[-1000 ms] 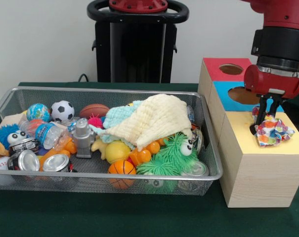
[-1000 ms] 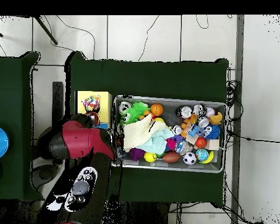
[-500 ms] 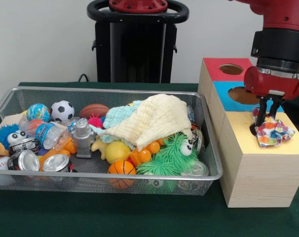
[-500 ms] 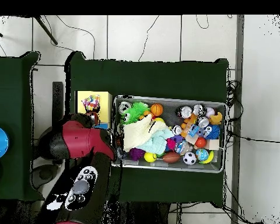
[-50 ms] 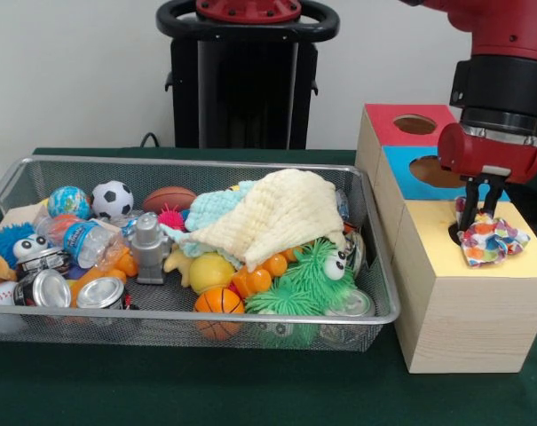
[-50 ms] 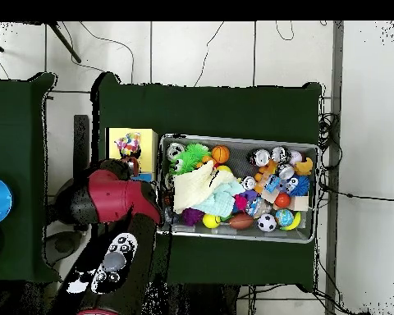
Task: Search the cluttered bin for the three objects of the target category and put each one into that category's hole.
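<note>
The gripper [image 5: 480, 209] is hanging over the yellow box [image 5: 468, 302] with its fingers slightly apart, tips touching the colourful cloth [image 5: 490, 240] but not pinching it; the cloth is sitting bunched over the box's hole, mostly hiding it; the arm is blocking the gripper from overhead.

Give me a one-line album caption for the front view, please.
Red arm's gripper hangs over a colourful cloth on the yellow-topped box, beside a wire bin of toys.
</note>
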Controlling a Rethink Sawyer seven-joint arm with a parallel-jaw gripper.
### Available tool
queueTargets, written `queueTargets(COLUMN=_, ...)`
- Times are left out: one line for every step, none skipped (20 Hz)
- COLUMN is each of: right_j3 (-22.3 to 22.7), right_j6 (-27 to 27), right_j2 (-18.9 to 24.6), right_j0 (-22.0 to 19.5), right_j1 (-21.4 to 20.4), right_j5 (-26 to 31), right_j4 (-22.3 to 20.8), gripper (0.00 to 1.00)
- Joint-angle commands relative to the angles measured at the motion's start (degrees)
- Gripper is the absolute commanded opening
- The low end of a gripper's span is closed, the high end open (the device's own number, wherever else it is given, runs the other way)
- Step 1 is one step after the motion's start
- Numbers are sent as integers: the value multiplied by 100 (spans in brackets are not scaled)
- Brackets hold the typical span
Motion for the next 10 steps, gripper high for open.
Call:
queueTargets(right_j3=511, right_j6=1127, right_j2=289, right_j0=-16, right_j1=592, right_j5=-25, right_j4=-13, gripper=0)
queueTargets(right_j3=515, right_j6=1127, right_j2=286, right_j0=-14, right_j1=592, right_j5=-24, right_j4=-13, gripper=0)
queueTargets(right_j3=519, right_j6=1121, right_j2=291, right_j0=-20, right_j1=587, right_j5=-22, right_j4=-14, gripper=0)
queueTargets(right_j3=517, right_j6=1124, right_j2=283, right_j0=-12, right_j1=591, right_j5=-19, right_j4=-9, gripper=0)
queueTargets(right_j3=521, right_j6=1121, right_j2=288, right_j0=-15, right_j1=586, right_j5=-17, right_j4=-7, gripper=0)
queueTargets(right_j3=525, right_j6=1114, right_j2=298, right_j0=-20, right_j1=583, right_j5=-17, right_j4=-8, gripper=0)
queueTargets(right_j3=529, right_j6=1108, right_j2=308, right_j0=-25, right_j1=579, right_j5=-18, right_j4=-8, gripper=0)
queueTargets(right_j3=529, right_j6=1098, right_j2=307, right_j0=-22, right_j1=581, right_j5=-11, right_j4=-4, gripper=100)
queueTargets(right_j3=527, right_j6=1089, right_j2=306, right_j0=-23, right_j1=580, right_j5=3, right_j4=-6, gripper=100)
queueTargets(right_j3=526, right_j6=1080, right_j2=305, right_j0=-24, right_j1=580, right_j5=16, right_j4=-8, gripper=100)
